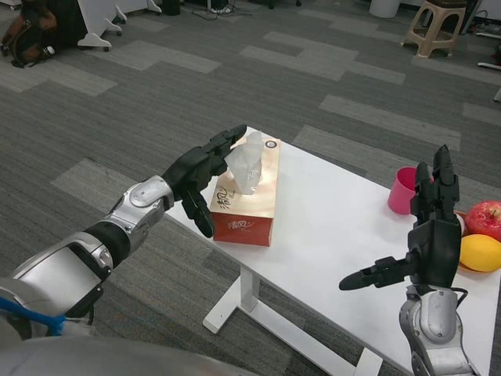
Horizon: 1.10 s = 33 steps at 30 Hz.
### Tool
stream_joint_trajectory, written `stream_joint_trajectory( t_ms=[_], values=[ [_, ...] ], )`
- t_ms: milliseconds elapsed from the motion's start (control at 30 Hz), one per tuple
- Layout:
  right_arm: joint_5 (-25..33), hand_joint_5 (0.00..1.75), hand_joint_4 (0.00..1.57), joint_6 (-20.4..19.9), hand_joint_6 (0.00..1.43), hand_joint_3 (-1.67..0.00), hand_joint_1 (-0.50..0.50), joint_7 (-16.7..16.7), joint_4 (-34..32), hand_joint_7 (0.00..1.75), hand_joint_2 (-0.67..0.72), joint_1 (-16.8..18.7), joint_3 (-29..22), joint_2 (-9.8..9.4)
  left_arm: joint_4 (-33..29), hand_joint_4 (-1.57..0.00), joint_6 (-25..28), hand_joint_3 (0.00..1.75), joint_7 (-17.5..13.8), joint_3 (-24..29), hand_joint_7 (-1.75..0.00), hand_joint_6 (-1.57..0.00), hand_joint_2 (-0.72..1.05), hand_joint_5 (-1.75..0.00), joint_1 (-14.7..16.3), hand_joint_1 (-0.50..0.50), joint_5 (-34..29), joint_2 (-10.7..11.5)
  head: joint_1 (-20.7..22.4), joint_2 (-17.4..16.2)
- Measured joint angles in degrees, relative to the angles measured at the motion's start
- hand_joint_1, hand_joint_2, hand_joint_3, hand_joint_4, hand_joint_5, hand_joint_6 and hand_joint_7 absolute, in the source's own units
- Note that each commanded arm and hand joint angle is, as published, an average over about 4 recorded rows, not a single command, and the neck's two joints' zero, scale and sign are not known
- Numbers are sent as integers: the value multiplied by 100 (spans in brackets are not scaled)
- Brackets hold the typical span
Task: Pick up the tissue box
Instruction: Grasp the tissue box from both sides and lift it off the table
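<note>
The box (246, 192) sits at the far left corner of the counter (337, 235), its long side running away from you and a tuft of tissue (246, 160) standing out of the top slot. Your left hand (197, 178) is at the box's left side, fingers (223, 141) spread and holding nothing; the upper ones reach over the far top edge near the tissue, while the lower one hangs by the near left corner. Whether any of them touches the cardboard, you cannot tell from this view. Your right hand (430, 235) is well apart on the near right, open too, fingers upright and one pointing left, over bare counter. The step in hand looks like closing in for a two-sided hold, so bring the right hand across to the box's right face, palm square to it, and set the left palm flat against the left face, below the tissue rather than on it. Press in evenly from both sides before lifting; the thin cardboard will likely buckle if you squeeze hard, and an uneven push could shove it off the left edge, which is just beside it. On the way across, keep the right arm clear of the pink cup (403, 190), the apple (485, 219) and the yellow fruit (481, 252) at the right. Lift straight up, keeping the box level.
</note>
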Motion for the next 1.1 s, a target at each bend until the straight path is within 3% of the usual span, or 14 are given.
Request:
stream_joint_trajectory(
  t_ms=[300,500,600,733,900,1100],
  values=[
    [0,0,3,0,0,-8,-46,0,1,0,47,6,4,7,210,0,-35,0,5,588,0,0,-37,0,-8,50,0,3,3,12],
    [1,0,3,0,0,-8,-46,0,18,0,47,6,22,15,717,0,-63,0,19,626,0,0,-37,0,-179,50,55,71,8,36],
    [1,0,3,1,0,-8,-49,0,32,0,47,6,48,24,1048,0,-70,0,25,519,0,0,-37,0,-375,50,140,77,6,37],
    [1,0,3,1,0,0,-46,0,51,0,47,7,65,42,1518,0,-55,0,30,296,0,0,-37,0,-689,50,154,81,-7,41],
    [2,0,3,1,0,-8,-46,0,71,0,47,8,68,85,2063,0,58,0,64,-144,0,0,-37,0,-1108,50,161,112,-23,40],
    [2,0,3,1,0,-8,-46,0,89,0,47,8,68,94,2316,0,203,0,92,-649,0,0,-37,0,-1397,50,154,201,-18,45]
  ],
)
